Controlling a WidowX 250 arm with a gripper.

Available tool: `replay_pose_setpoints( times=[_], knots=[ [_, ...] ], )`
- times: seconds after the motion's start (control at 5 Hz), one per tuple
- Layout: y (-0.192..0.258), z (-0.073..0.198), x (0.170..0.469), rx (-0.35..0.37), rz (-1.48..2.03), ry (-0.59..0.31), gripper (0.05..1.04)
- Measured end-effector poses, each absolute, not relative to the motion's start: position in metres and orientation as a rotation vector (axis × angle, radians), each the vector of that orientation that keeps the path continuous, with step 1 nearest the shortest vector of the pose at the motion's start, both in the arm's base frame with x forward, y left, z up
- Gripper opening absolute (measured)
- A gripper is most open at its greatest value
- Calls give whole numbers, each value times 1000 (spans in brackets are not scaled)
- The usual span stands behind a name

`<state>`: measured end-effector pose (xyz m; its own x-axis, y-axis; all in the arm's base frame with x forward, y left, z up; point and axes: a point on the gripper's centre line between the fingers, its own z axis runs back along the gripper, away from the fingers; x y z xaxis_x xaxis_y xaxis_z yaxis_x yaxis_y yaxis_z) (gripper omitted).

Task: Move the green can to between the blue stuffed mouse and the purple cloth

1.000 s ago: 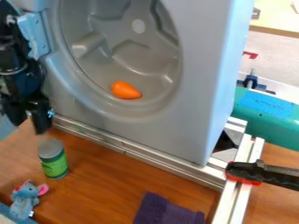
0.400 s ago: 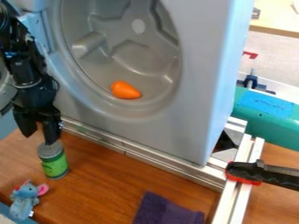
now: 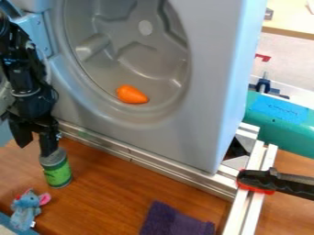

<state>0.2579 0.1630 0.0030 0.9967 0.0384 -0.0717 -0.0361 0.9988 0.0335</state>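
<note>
The black hand [image 3: 35, 143] is at the left side of the frame, hanging down with its two fingers spread apart; it is released and grasps nothing. Under it, on the wooden surface [image 3: 116, 193], the can [image 3: 58, 173] with green label and grey top stands upright, left of the lower middle. The finger nearer to the frame's centre [image 3: 48, 143] overlaps the top of the can; if it touches there, I cannot tell. The other finger is to the left, apart from the can, so the can is not between them.

For gripping this can well, I think the hand should first rise a little, then shift toward the right of the frame, until the can's top is centred in the opening. After this it should go straight down, with one finger on each side, and close evenly around the upper wall. If a finger presses on the rim, the can may tip or slide.

The metal rail [image 3: 110, 149] and the grey panel [image 3: 196, 137] are close behind, so the outer finger needs care there. The small blue plush toy [image 3: 25, 211] lies at lower left and should not be pushed.
</note>
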Motion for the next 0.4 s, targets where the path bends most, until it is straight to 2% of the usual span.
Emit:
replay_pose_setpoints(
  times=[0.2,0.4],
  knots=[
    [166,-4,253,3,59,83,1000],
    [167,-8,262,7,53,29,1000]
  ],
)
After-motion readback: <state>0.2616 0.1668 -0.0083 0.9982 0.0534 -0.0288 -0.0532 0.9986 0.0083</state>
